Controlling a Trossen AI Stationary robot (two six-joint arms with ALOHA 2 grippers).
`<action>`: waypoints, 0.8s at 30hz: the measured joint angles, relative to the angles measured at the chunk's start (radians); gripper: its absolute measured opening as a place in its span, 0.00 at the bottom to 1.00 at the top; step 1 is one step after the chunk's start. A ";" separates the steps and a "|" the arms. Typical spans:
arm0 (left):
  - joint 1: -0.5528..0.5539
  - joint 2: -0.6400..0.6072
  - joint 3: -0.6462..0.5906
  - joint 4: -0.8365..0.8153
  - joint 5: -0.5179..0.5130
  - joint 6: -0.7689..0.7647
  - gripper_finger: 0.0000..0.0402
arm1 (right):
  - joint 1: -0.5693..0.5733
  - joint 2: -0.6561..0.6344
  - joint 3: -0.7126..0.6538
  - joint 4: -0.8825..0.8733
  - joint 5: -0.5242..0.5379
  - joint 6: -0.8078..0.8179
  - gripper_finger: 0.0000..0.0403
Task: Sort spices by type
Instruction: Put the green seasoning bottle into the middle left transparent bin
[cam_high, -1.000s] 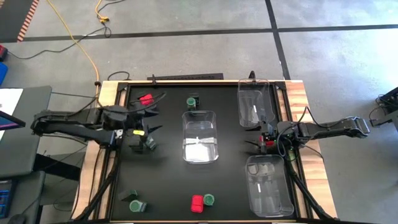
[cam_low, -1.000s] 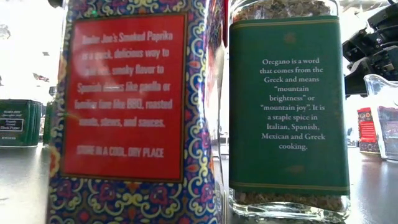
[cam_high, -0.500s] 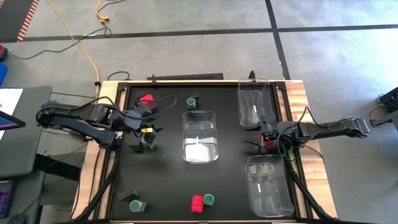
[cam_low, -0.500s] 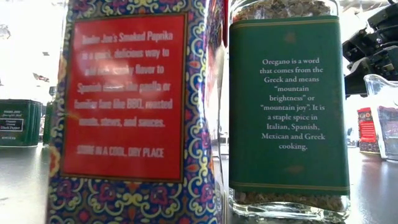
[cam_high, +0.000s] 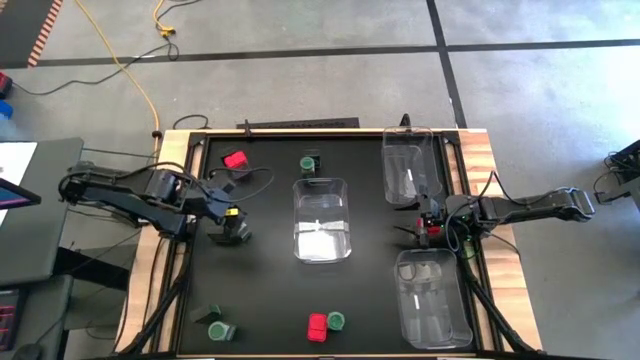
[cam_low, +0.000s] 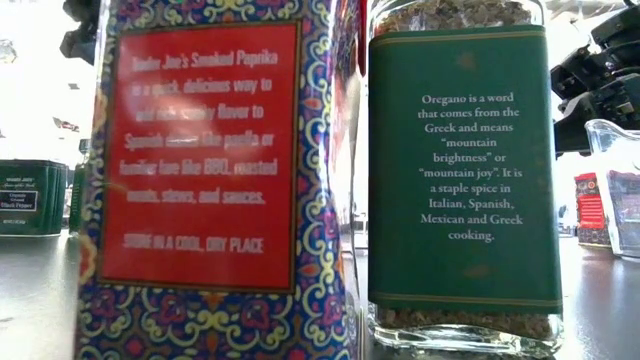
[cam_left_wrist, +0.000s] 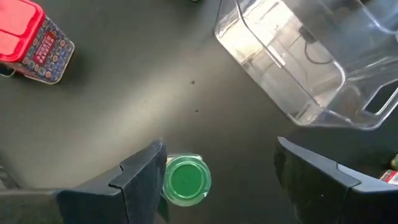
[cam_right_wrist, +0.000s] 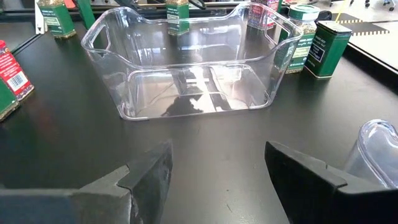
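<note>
My left gripper is open over a green-topped jar, which stands upright on the table. A red box lies farther toward the far-left corner. My right gripper is open and holds nothing, with a red box beside it. Another green jar stands at the far side. A dark tin, a green jar, a red box and a green jar stand near the near edge. My left gripper comes from above over the green-topped jar's lid. I cannot tell whether it touches. The jar stands on the table.
Three clear bins sit on the black table: one in the middle, one at the far right, one at the near right. In the low view a dark green tin stands at the left.
My left arm has drawn back toward the table's left edge, uncovering the red box at the far left. Its gripper now stands over the green-topped jar, which has stayed in place.
</note>
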 joint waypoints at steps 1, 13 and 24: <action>0.000 0.000 0.000 -0.004 0.000 0.011 0.70 | 0.000 0.000 0.000 0.000 0.000 0.000 0.71; 0.000 0.000 -0.127 -0.025 0.109 0.101 0.70 | 0.000 0.000 0.000 0.000 0.000 0.000 0.71; 0.000 0.000 -0.240 0.050 0.157 0.125 0.70 | 0.000 0.000 0.000 0.000 0.000 0.000 0.71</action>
